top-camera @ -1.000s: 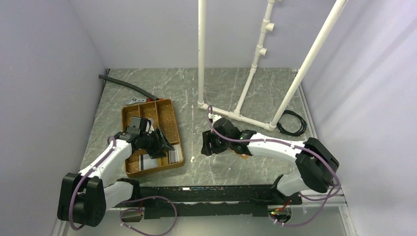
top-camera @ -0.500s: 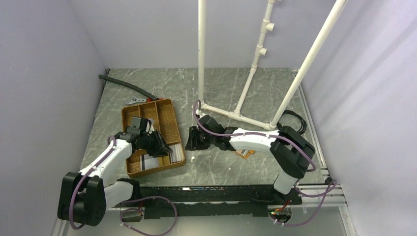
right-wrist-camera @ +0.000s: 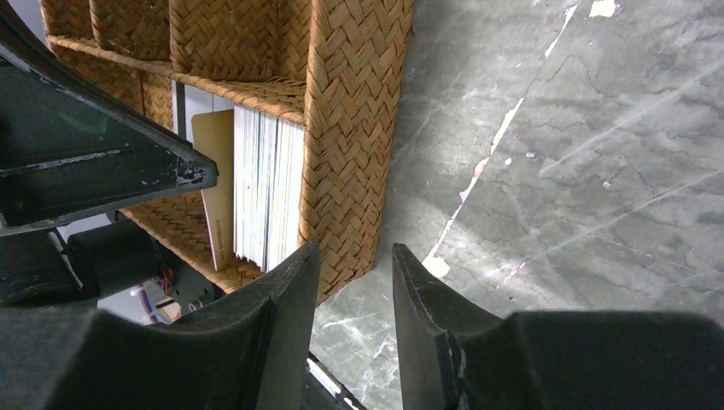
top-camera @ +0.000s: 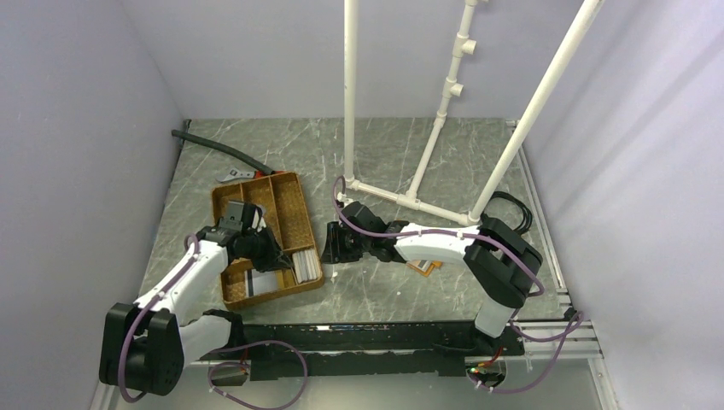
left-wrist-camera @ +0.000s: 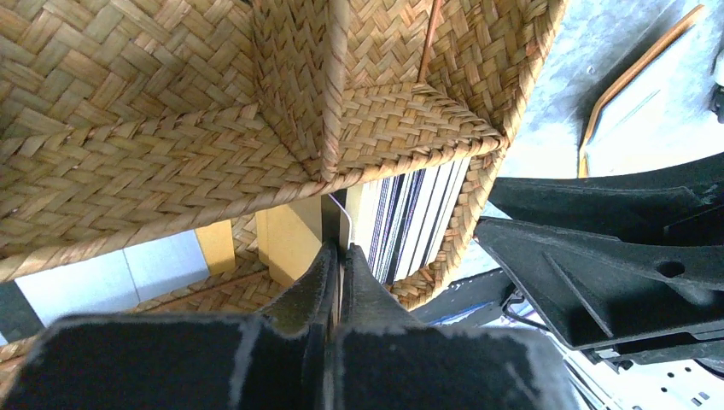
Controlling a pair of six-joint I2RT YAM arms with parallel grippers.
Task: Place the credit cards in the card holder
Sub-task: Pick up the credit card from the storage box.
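Left wrist view is showing the left fingers (left-wrist-camera: 338,256) pressing together on the edge of one thin card, down inside the woven tray (left-wrist-camera: 171,171). The credit cards (left-wrist-camera: 410,222) are standing on their edges in a tight row in the tray pocket nearest the right arm. The pinched one is sitting just beside that row. These cards are looking light, stiff and slippery. So I am thinking a firm pinch on the bare edge is the best hold, pulling straight out so the card is not bending or sliding away. Moving right, the right fingers (top-camera: 333,248) are sitting apart, holding nothing, right at the tray's outer wall, maybe getting ready to steady it. Farther right, the card holder (top-camera: 424,266) is lying flat on the counter (top-camera: 384,154), partly hiding under the right arm and well apart from the tray. No card is going into it yet.
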